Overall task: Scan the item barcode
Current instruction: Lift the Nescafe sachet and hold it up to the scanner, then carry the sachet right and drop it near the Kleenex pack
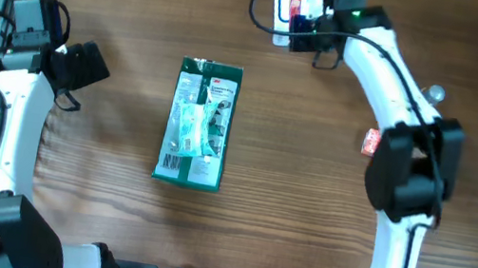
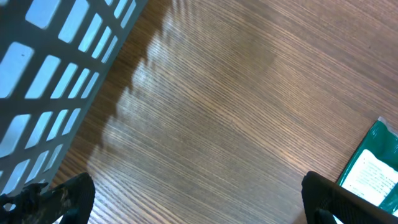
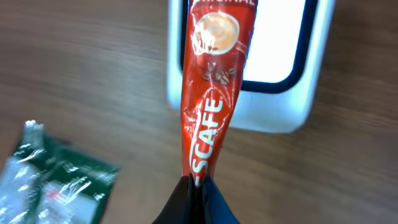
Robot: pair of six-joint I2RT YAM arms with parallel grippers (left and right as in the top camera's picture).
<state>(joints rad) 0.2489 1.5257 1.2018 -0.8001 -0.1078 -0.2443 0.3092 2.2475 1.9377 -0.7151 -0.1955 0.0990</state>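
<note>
- Right gripper [image 3: 198, 186] pinches the tail of the red coffee sachet [image 3: 208, 93], stretching it across the white scanner [image 3: 273, 115] at the desk's [image 1: 304, 212] far edge, likely to present its barcode
- Left gripper [image 2: 196, 202] spread wide, idle near the left edge
- Green packet [image 1: 200, 124] lies mid-desk

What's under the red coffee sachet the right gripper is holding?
The white scanner with its bright window, lying on the wooden table. The sachet hides part of that window.
</note>
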